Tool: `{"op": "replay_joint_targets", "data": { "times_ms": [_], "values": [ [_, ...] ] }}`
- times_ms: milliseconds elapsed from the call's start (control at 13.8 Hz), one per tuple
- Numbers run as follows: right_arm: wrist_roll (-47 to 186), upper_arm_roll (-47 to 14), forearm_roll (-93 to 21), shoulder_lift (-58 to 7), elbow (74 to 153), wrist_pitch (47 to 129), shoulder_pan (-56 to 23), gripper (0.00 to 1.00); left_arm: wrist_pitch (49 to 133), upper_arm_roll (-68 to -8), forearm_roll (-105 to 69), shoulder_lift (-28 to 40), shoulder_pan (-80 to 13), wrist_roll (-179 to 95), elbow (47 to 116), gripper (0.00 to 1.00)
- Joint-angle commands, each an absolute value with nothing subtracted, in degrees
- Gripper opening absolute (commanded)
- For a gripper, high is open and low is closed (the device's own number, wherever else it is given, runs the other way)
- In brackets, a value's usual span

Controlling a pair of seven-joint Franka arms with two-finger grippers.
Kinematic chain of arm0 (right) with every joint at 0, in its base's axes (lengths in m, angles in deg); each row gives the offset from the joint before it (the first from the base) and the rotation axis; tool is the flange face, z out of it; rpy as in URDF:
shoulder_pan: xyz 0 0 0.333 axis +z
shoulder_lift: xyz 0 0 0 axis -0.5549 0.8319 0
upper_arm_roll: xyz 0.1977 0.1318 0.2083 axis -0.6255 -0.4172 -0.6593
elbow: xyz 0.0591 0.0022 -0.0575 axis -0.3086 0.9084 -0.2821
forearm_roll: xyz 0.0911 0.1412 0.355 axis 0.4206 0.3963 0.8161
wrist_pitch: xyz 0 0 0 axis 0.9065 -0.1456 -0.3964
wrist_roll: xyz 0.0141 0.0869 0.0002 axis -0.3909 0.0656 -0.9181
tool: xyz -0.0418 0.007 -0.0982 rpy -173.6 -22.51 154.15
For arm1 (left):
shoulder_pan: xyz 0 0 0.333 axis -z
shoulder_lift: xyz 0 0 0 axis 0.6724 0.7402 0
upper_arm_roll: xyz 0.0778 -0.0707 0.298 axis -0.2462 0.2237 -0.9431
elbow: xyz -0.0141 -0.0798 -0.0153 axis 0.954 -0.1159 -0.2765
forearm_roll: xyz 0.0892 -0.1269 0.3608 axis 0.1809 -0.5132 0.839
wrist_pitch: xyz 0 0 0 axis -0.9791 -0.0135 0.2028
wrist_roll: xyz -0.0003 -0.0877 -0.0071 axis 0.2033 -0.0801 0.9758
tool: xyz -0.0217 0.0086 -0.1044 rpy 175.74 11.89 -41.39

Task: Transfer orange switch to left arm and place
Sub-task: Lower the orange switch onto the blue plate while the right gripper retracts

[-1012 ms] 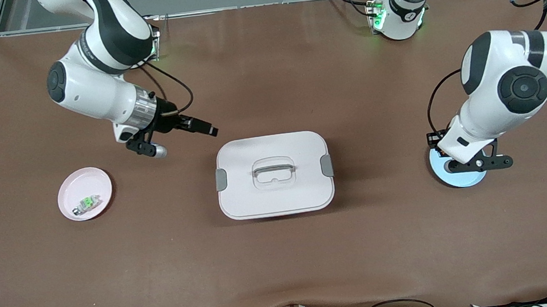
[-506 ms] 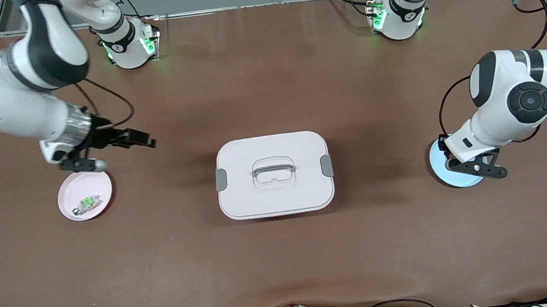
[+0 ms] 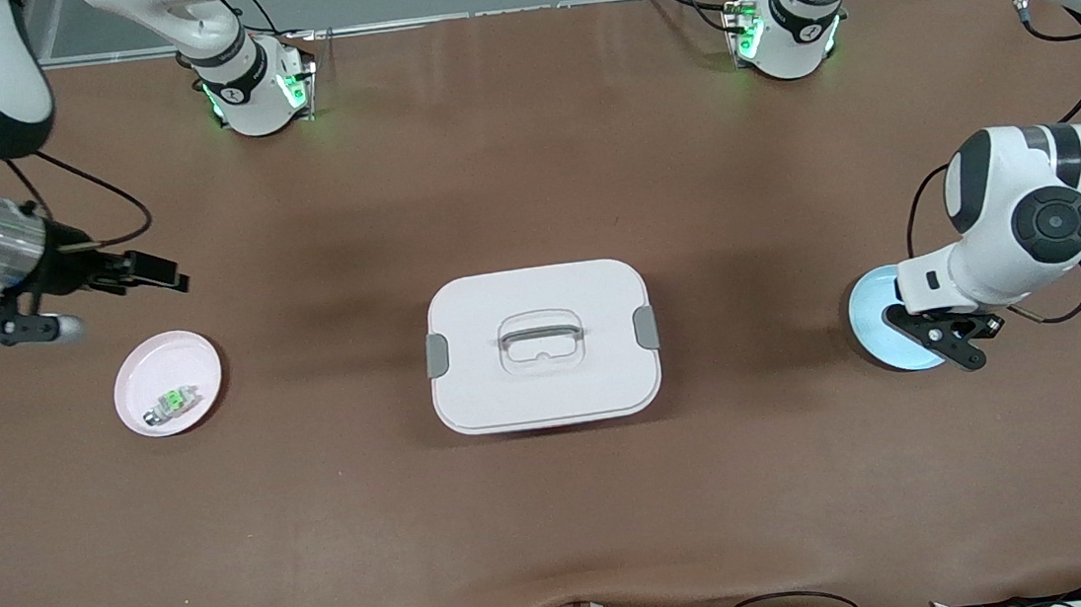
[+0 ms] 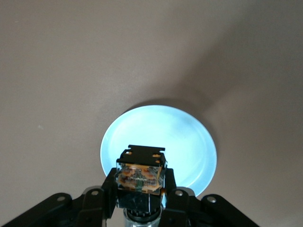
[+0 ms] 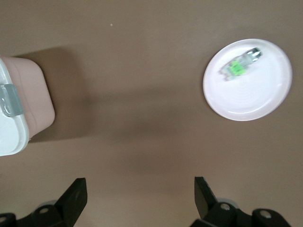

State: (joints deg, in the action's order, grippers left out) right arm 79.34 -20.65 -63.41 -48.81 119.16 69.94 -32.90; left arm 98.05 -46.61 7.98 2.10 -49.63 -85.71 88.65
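Box: the white box [image 3: 542, 345] is seen in the middle of the table [image 3: 561, 520], with its lid on and a grey latch at each short side. In the right wrist view only one corner and one latch of it [image 5: 19, 111] are shown; the rest is cut off.
Pink plate: a small pink plate [image 3: 167, 383] is placed toward the right arm's end of the table, well apart from the box. A tiny green-and-silver component [image 3: 171, 402] lies on it; its details are too small to be made out.
Blue plate: a light blue plate [image 3: 884, 320] is placed toward the left arm's end. In the front view it is partly covered by the left arm's wrist.
Left gripper: the left gripper [image 4: 140, 189] is held well above the blue plate [image 4: 187, 137]. Its fingers are pressed onto the orange switch.
Orange switch: the orange switch [image 4: 140, 176] is pinched between the left fingers, above the blue plate. In the front view it is hidden by the gripper.
Right gripper: the right gripper [image 5: 137, 194] is held over bare table, near the pink plate [image 5: 247, 79]. Its fingers [image 5: 75, 196] are spread wide and nothing is between them. In the front view the right arm is cut off by the edge.
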Motion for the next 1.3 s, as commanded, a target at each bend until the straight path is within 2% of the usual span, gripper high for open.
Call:
{"op": "replay_joint_targets", "data": {
  "times_ms": [0,361,651,1229],
  "values": [
    [78.27,-21.69,-67.51,-48.23,110.88,62.96,-34.93,1.0,98.79,-45.78,8.74,2.19,-50.69,-92.94,89.39,0.0],
    [78.45,-21.77,-72.01,-47.52,104.36,60.3,-35.99,1.0,100.36,-45.78,8.83,3.5,-52.0,-104.63,90.36,0.0],
    [78.71,-21.78,-71.92,-47.44,104.0,60.38,-35.99,1.0,108.18,-45.78,9.01,5.44,-54.9,-113.34,94.13,0.0],
    [78.89,-21.69,-72.01,-47.61,102.59,60.3,-36.43,1.0,116.09,-45.87,9.71,9.66,-56.32,-118.8,96.43,0.01]
  ]
}}
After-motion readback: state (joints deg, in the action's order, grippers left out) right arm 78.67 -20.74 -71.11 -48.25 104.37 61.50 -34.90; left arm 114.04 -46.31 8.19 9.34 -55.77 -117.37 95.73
